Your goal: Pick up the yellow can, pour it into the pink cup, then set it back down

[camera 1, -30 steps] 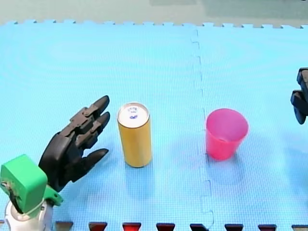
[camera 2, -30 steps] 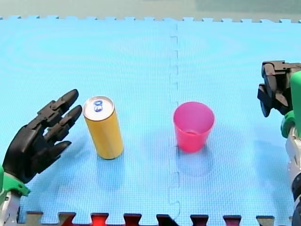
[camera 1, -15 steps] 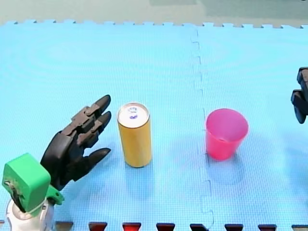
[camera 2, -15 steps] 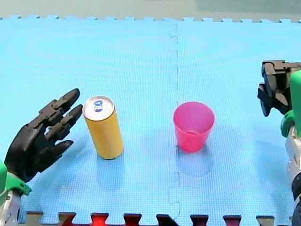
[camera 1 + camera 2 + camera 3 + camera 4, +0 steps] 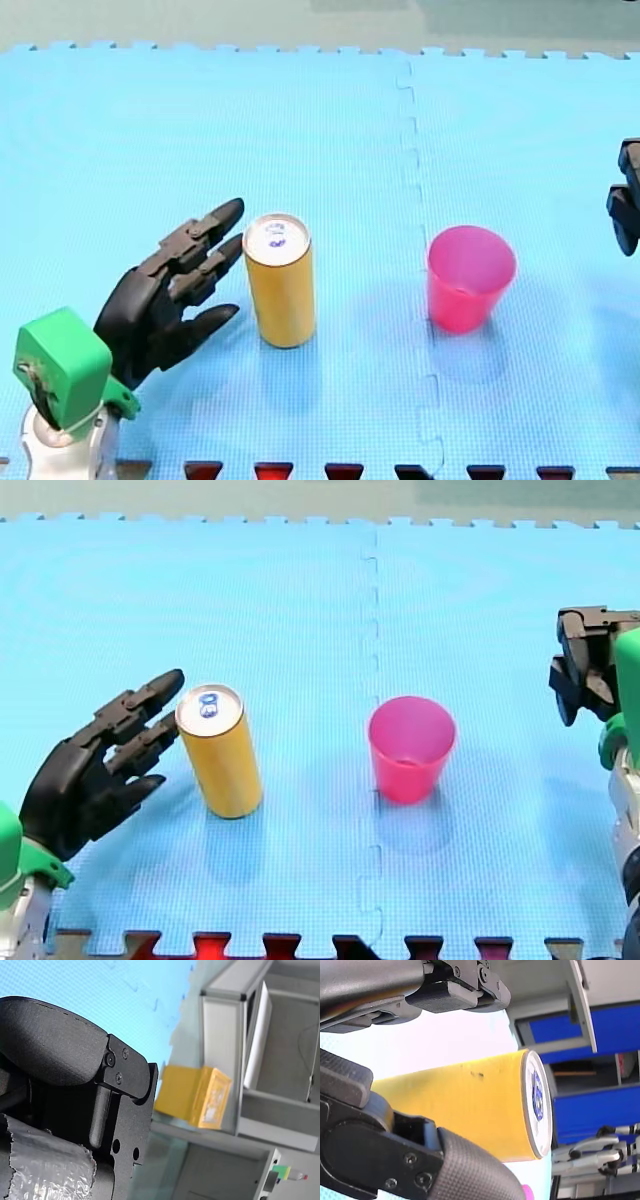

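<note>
Head pair over can point(image 5: 280, 285); wrist close-ups

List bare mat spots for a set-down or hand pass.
Free: the gap between yellow can and pink cup; the far mat behind both; the stretch between cup and right hand at the right edge. Crowded: the can's left side, beside the left hand.

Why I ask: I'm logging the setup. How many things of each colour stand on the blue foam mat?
Tall yellow metal can: 1
Pink plastic cup: 1
Total: 2
</note>
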`<move>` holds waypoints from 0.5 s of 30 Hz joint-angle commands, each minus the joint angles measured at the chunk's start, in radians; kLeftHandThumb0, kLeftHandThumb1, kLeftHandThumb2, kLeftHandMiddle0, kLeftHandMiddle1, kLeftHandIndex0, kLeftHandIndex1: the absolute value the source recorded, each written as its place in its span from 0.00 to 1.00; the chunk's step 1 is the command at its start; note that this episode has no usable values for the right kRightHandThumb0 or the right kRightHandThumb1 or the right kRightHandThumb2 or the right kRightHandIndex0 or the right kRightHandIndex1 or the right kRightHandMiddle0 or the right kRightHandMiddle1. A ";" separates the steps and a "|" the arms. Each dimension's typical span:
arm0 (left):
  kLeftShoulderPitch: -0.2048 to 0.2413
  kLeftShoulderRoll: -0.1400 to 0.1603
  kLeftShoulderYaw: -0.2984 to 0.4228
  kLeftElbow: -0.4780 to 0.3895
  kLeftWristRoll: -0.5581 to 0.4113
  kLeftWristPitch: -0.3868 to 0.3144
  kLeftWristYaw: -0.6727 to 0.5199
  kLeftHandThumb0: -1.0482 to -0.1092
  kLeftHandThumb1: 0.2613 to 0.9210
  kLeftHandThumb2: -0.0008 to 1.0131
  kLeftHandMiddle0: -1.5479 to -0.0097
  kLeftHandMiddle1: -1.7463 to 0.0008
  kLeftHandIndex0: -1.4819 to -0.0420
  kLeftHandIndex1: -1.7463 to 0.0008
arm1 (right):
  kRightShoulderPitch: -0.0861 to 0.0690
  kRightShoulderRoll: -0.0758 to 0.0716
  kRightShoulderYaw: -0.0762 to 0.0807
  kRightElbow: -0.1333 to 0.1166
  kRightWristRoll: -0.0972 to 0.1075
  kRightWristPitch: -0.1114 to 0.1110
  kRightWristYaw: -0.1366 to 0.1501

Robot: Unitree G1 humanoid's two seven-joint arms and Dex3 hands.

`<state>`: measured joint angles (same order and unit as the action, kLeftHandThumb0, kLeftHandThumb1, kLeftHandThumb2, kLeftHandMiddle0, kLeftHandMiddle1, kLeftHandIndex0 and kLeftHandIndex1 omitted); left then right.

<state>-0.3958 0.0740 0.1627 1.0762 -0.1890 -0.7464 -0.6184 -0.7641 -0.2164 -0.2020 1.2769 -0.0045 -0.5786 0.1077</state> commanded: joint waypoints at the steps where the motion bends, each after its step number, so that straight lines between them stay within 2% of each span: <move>1: -0.016 0.004 0.005 0.011 -0.011 0.013 -0.022 0.01 0.71 0.00 0.76 0.98 0.78 0.99 | -0.002 -0.005 -0.003 -0.003 0.006 -0.001 0.002; 7: -0.041 0.008 0.018 0.021 -0.044 0.066 -0.113 0.11 0.57 0.00 0.76 0.99 0.79 1.00 | -0.002 -0.005 -0.005 -0.002 0.008 0.002 0.001; 15: -0.047 0.013 0.019 0.018 -0.038 0.076 -0.138 0.18 0.52 0.00 0.77 1.00 0.81 1.00 | -0.003 -0.006 -0.006 -0.002 0.007 0.004 0.000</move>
<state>-0.4371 0.0809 0.1822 1.0945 -0.2303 -0.6727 -0.7545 -0.7640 -0.2169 -0.2067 1.2769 -0.0017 -0.5776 0.1084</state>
